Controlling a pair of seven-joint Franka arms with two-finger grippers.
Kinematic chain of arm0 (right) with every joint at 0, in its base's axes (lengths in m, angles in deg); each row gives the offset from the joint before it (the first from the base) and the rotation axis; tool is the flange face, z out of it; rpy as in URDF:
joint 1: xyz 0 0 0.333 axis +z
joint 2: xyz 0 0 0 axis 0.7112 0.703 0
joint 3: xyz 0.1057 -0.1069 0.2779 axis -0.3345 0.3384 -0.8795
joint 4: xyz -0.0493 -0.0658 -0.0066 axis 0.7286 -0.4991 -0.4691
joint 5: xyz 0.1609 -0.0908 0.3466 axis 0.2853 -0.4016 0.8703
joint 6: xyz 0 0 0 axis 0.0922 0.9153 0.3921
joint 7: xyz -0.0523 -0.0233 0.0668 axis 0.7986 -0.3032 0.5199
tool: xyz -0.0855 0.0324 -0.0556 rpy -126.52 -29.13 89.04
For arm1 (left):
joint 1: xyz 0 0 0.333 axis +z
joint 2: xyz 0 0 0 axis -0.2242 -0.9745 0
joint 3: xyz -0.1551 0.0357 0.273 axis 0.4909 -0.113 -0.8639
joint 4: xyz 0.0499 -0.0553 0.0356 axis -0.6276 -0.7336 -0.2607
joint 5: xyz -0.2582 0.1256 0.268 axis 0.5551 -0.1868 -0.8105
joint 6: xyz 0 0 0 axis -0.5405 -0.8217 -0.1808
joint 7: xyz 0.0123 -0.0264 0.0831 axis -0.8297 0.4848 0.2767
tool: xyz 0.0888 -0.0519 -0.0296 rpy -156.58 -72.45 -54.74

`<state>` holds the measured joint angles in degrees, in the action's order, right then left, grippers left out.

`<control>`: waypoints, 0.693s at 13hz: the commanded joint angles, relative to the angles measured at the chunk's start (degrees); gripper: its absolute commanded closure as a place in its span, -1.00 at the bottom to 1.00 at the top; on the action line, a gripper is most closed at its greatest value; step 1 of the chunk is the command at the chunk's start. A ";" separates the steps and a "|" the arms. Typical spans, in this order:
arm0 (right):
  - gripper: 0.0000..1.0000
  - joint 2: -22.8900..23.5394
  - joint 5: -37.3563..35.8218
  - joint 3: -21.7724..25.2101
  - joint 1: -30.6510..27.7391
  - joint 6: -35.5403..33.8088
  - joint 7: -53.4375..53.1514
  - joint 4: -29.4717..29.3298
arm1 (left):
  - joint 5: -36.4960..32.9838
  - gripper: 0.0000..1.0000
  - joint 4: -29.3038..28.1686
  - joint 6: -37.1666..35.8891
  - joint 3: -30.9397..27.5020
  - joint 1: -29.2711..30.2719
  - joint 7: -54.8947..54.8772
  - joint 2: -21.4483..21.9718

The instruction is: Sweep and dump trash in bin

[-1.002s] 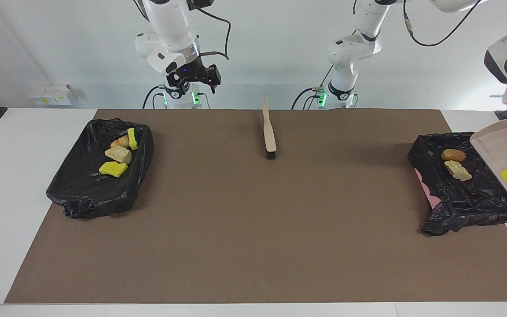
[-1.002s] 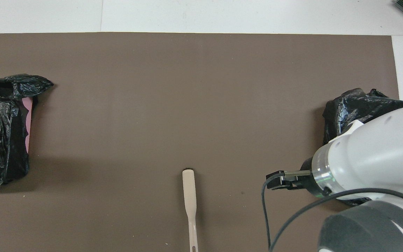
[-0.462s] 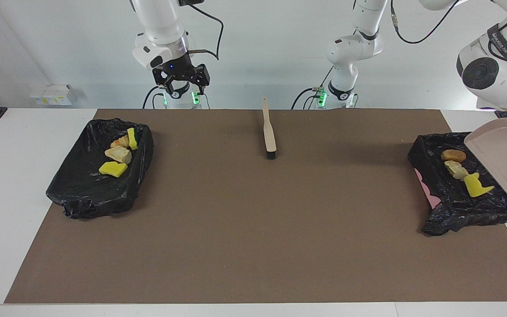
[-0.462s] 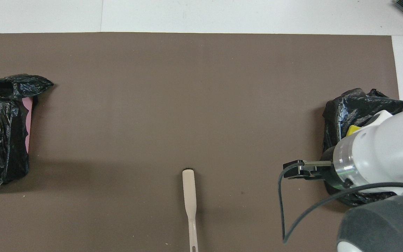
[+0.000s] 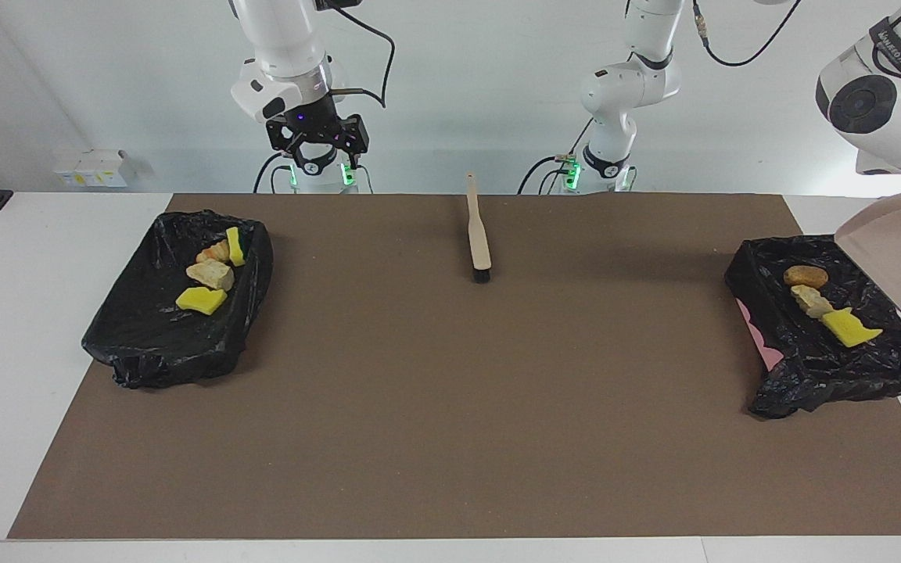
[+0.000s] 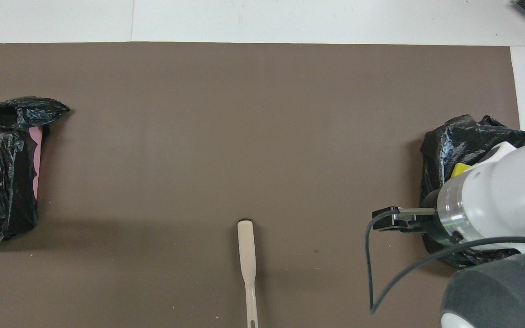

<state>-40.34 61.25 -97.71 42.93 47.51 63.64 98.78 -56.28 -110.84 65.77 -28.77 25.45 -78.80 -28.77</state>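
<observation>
Your left gripper's fingers are hidden at the frame's edge (clamped shut, carrying the tilted dustpan (image 5: 896, 258)). Just below the pan, in the black-bagged bin (image 5: 826, 375), lies trash (image 5: 849, 328): a brown nugget, a beige lump, a yellow sponge. The right gripper (image 5: 316, 145) hangs top of frame, fingers spread wide, empty, above the second bin (image 5: 145, 344) holding four scraps.

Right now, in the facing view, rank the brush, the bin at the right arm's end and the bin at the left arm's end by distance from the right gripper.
From the right gripper, raised at its own base:
1. Bin at the right arm's end, under that side.
2. Brush, mid-table near the robots.
3. Bin at the left arm's end, under the tilted dustpan.
</observation>
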 commanded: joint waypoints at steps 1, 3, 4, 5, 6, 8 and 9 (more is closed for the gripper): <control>-1.00 0.76 -0.88 -0.59 -1.64 -1.12 0.93 -1.35 | 7.14 1.00 -0.67 -7.70 0.06 -4.49 4.87 1.33; -1.00 0.67 -0.88 -0.50 -1.64 -1.04 0.93 -1.35 | 12.49 1.00 -0.58 -9.65 0.15 -5.55 10.15 1.33; -1.00 0.76 -0.88 -0.50 -1.64 -1.04 1.02 -1.35 | 16.09 1.00 -0.49 -10.53 0.24 -5.55 12.35 1.33; -1.00 0.76 -0.97 -0.50 -1.72 -0.95 1.02 -1.35 | 19.09 1.00 -0.32 -11.41 0.24 -5.55 15.07 1.33; -1.00 0.76 -0.97 -0.50 -1.64 -0.95 1.02 -1.35 | 21.90 1.00 -0.23 -12.20 0.41 -5.73 18.66 1.33; -1.00 0.76 -1.67 -0.50 -1.64 -0.86 1.02 -1.35 | 29.10 1.00 -0.32 -13.17 0.50 -5.99 25.96 1.42; -1.00 0.76 -2.11 -0.50 -1.72 -0.69 1.02 -1.35 | 32.79 1.00 -0.58 -13.70 0.50 -5.90 29.56 1.86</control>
<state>-40.20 60.45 -97.70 42.06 47.51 63.64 98.69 -28.61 -110.83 53.77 -27.79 20.32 -54.97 -28.59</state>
